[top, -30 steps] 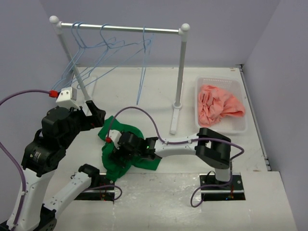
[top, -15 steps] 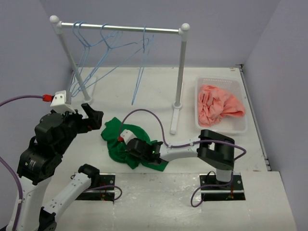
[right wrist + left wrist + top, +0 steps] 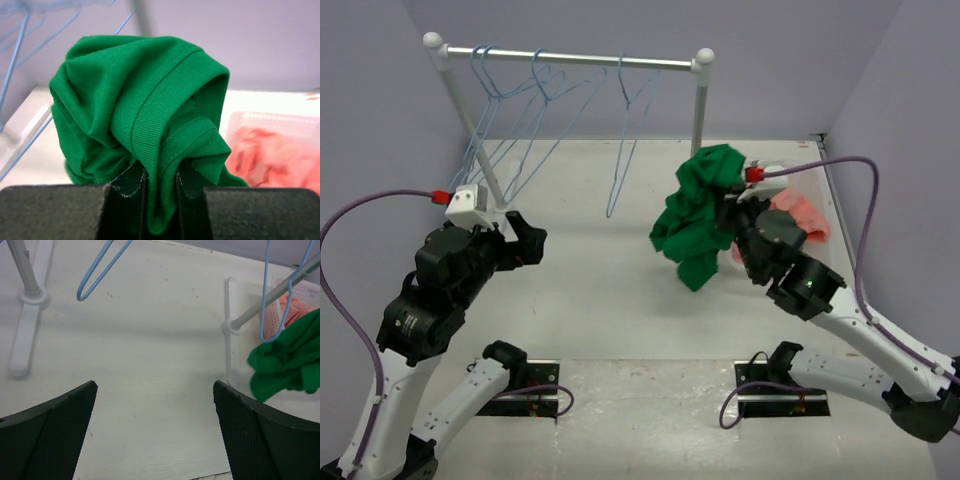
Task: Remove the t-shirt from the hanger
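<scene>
Right hand [image 3: 160, 197] clenching t-shirt [image 3: 135, 110], now raised, seemingly clear of table [image 3: 600, 290], left hand [image 3: 154, 390] released

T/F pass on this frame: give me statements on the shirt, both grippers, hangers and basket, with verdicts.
1. The right gripper is shut on the t-shirt, which is bunched and raised. True.
2. The left gripper is clamped on a hanger. False: it is open and holds nothing.
3. The t-shirt is on a hanger on the rail. False: the blue hangers hang bare, and the shirt is only in the right gripper.
4. The salmon-pink cloth lies in the white basket. True.
</scene>
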